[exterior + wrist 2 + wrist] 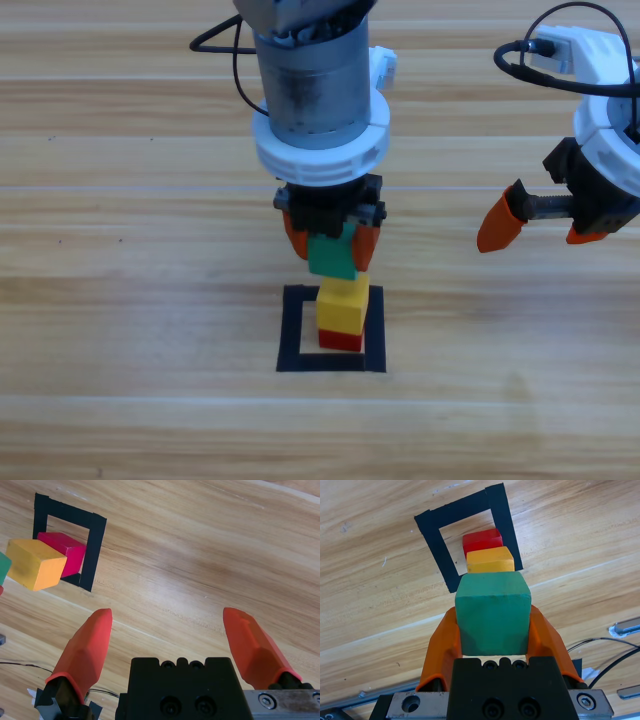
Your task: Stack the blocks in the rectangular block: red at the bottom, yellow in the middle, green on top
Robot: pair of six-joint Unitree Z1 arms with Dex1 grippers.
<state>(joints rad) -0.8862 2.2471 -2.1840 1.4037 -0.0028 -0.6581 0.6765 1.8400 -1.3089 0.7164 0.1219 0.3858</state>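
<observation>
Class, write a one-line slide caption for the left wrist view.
Left gripper holds the green cube just short of the yellow cube stacked on red inside the tape outline.

Even, bright, diffuse light covers the wooden table point(120, 300), and shadows are soft and faint. A pale sheen of glare lies on the wood near the middle of the right wrist view (a broad, washed-out patch). The high view is slightly soft; the left wrist view looks slightly soft at its near edge
</observation>
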